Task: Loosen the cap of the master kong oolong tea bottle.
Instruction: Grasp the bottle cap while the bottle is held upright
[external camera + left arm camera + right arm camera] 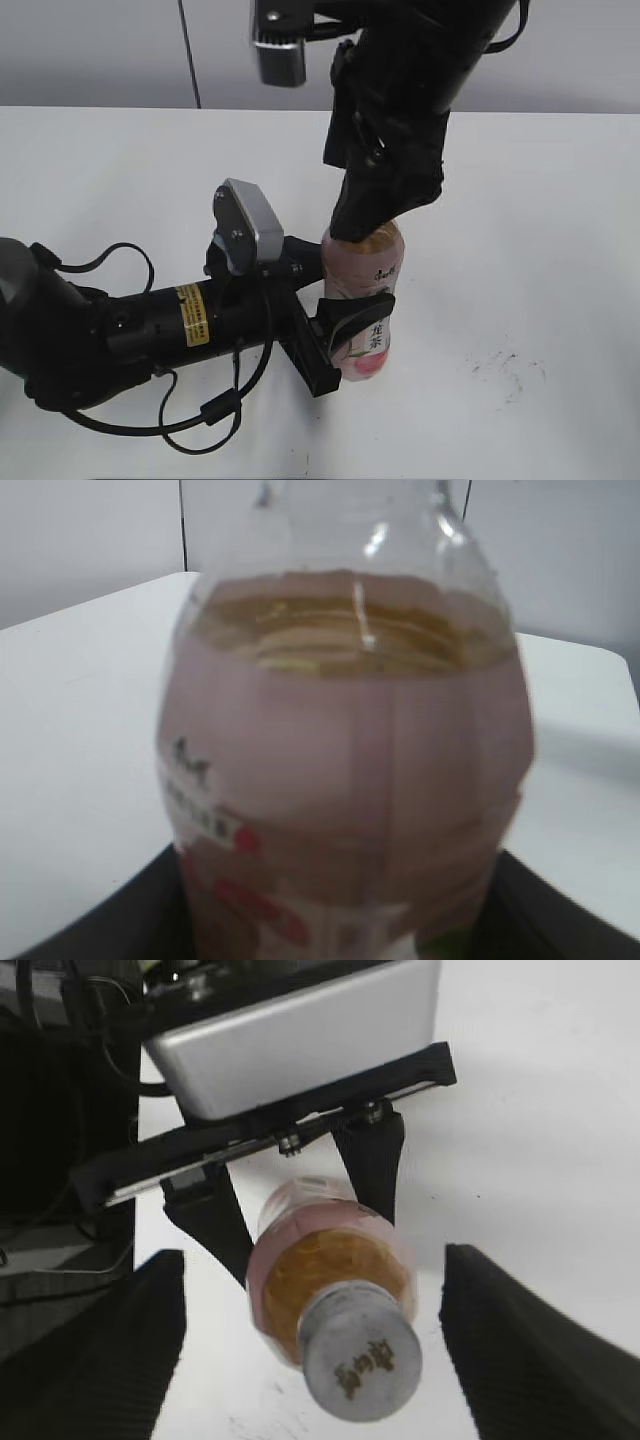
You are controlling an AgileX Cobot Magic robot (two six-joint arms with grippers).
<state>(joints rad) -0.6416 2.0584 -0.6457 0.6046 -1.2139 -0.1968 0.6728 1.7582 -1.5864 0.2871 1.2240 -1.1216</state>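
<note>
The master kong oolong tea bottle point(367, 290) stands upright on the white table, pink label and amber tea showing. My left gripper point(345, 325) is shut on the bottle's lower body from the left; the bottle fills the left wrist view point(345, 780). My right gripper point(375, 215) hangs over the bottle's top and hides the cap in the exterior view. In the right wrist view the grey-white cap point(360, 1362) with its dark mark sits between the two open right fingers point(315, 1345), which are apart from it on both sides.
The white table point(540, 220) spreads all round, with faint dark scuff marks point(505, 370) at front right. The left arm's black body and cables point(150, 330) lie across the front left. A grey wall stands behind.
</note>
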